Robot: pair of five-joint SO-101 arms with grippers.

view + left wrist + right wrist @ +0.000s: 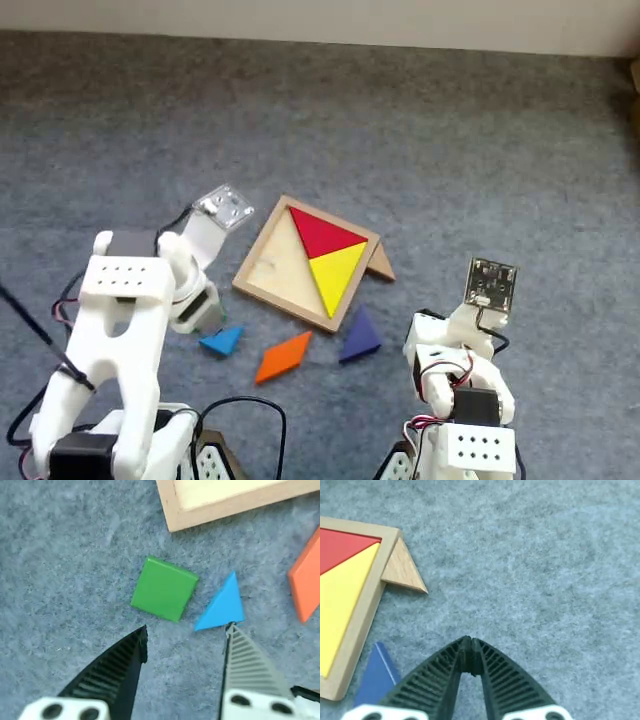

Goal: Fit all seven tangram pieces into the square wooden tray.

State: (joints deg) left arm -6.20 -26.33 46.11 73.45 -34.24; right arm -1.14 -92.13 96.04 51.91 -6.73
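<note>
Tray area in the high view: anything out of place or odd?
One thing: a plain wooden triangle lies outside the tray, pressed against its outer wall near a corner, easy to mistake for part of it. The red triangle and yellow triangle sit flat inside; nothing looks damaged.

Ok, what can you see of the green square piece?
The green square piece is a flat, painted block, apparently wood, with a darker side edge showing. It lies on the grey carpet, at an angle, between the wooden tray and the open left gripper. Nothing touches it; the blue triangle lies close beside it.
</note>
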